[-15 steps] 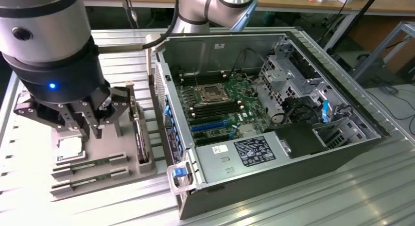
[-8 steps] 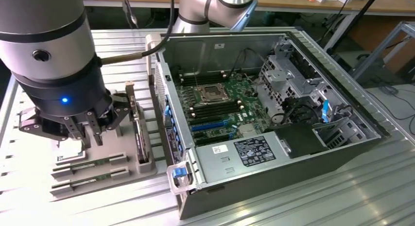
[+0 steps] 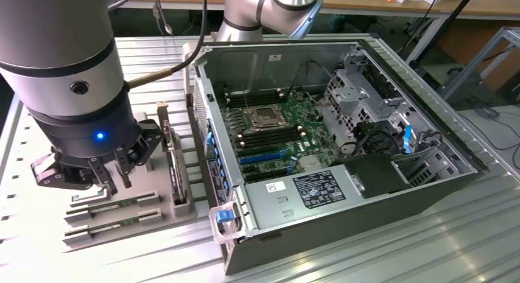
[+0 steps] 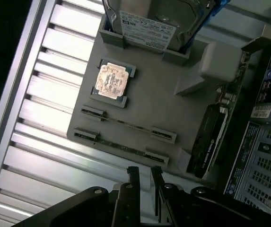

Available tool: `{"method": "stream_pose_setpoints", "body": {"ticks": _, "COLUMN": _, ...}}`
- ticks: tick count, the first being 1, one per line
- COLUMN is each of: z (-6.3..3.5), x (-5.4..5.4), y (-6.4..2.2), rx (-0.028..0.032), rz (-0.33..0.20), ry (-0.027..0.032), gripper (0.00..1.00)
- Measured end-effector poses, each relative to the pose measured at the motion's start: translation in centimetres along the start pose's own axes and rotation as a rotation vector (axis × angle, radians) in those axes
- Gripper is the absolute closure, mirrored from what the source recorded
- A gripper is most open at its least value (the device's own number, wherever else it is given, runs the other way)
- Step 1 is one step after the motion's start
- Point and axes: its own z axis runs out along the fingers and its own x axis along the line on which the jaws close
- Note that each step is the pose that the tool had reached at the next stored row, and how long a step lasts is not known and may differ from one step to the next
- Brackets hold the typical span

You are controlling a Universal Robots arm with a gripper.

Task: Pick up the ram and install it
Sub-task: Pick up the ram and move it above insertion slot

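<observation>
Two ram sticks (image 4: 128, 124) edge-on — hand (image 4: 144, 171) beside

A ribbed metal table (image 3: 390, 252) carries two things directly: an open computer case (image 3: 341, 234) and, just beside it, a flat grey holder tray (image 4: 159, 104). The tray bears two ram sticks (image 4: 126, 124) lying side by side in end clips, a square processor (image 4: 110, 80) in a corner-framed seat, a hard drive (image 4: 149, 23) standing on edge in a slot, and a dark expansion card (image 4: 208, 142) along the tray's edge nearest the case.
</observation>
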Motion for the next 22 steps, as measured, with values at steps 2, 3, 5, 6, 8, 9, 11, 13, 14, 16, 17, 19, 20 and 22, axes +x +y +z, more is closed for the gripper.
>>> {"method": "stream_pose_setpoints", "body": {"ticks": 2, "z": 0.40, "x": 0.0, "y": -0.02, "rx": 0.0000, "rz": -0.057, "ry": 0.0026, "gripper": 0.76}}
{"method": "stream_pose_setpoints", "body": {"ticks": 3, "z": 0.75, "x": 0.0, "y": -0.04, "rx": -0.0001, "rz": -0.107, "ry": 0.0048, "gripper": 0.76}}
{"method": "stream_pose_setpoints", "body": {"ticks": 5, "z": 1.21, "x": 0.0, "y": -0.06, "rx": -0.0002, "rz": -0.171, "ry": 0.0077, "gripper": 0.76}}
{"method": "stream_pose_setpoints", "body": {"ticks": 6, "z": 1.43, "x": 0.0, "y": -0.07, "rx": -0.0002, "rz": -0.204, "ry": 0.0092, "gripper": 0.76}}
{"method": "stream_pose_setpoints", "body": {"ticks": 8, "z": 1.97, "x": 0.0, "y": -0.09, "rx": -0.0004, "rz": -0.279, "ry": 0.0125, "gripper": 0.76}}
{"method": "stream_pose_setpoints", "body": {"ticks": 9, "z": 2.20, "x": 0.0, "y": -0.10, "rx": -0.0004, "rz": -0.312, "ry": 0.0141, "gripper": 0.76}}
{"method": "stream_pose_setpoints", "body": {"ticks": 11, "z": 2.57, "x": 0.0, "y": -0.12, "rx": -0.0005, "rz": -0.363, "ry": 0.0163, "gripper": 0.75}}
{"method": "stream_pose_setpoints", "body": {"ticks": 13, "z": 3.01, "x": 0.0, "y": -0.14, "rx": -0.0006, "rz": -0.423, "ry": 0.0189, "gripper": 0.69}}
{"method": "stream_pose_setpoints", "body": {"ticks": 14, "z": 3.27, "x": 0.0, "y": -0.15, "rx": -0.0006, "rz": -0.459, "ry": 0.0205, "gripper": 0.69}}
{"method": "stream_pose_setpoints", "body": {"ticks": 16, "z": 3.84, "x": 0.0, "y": -0.17, "rx": -0.0008, "rz": -0.539, "ry": 0.0241, "gripper": 0.69}}
{"method": "stream_pose_setpoints", "body": {"ticks": 17, "z": 4.11, "x": 0.0, "y": -0.19, "rx": -0.0008, "rz": -0.577, "ry": 0.0258, "gripper": 0.69}}
{"method": "stream_pose_setpoints", "body": {"ticks": 19, "z": 4.53, "x": 0.0, "y": -0.21, "rx": -0.0009, "rz": -0.635, "ry": 0.0284, "gripper": 0.69}}
{"method": "stream_pose_setpoints", "body": {"ticks": 20, "z": 4.66, "x": 0.0, "y": -0.21, "rx": -0.0009, "rz": -0.654, "ry": 0.0293, "gripper": 0.69}}
{"method": "stream_pose_setpoints", "body": {"ticks": 22, "z": 5.17, "x": 0.0, "y": -0.24, "rx": -0.0010, "rz": -0.724, "ry": 0.0324, "gripper": 0.69}}
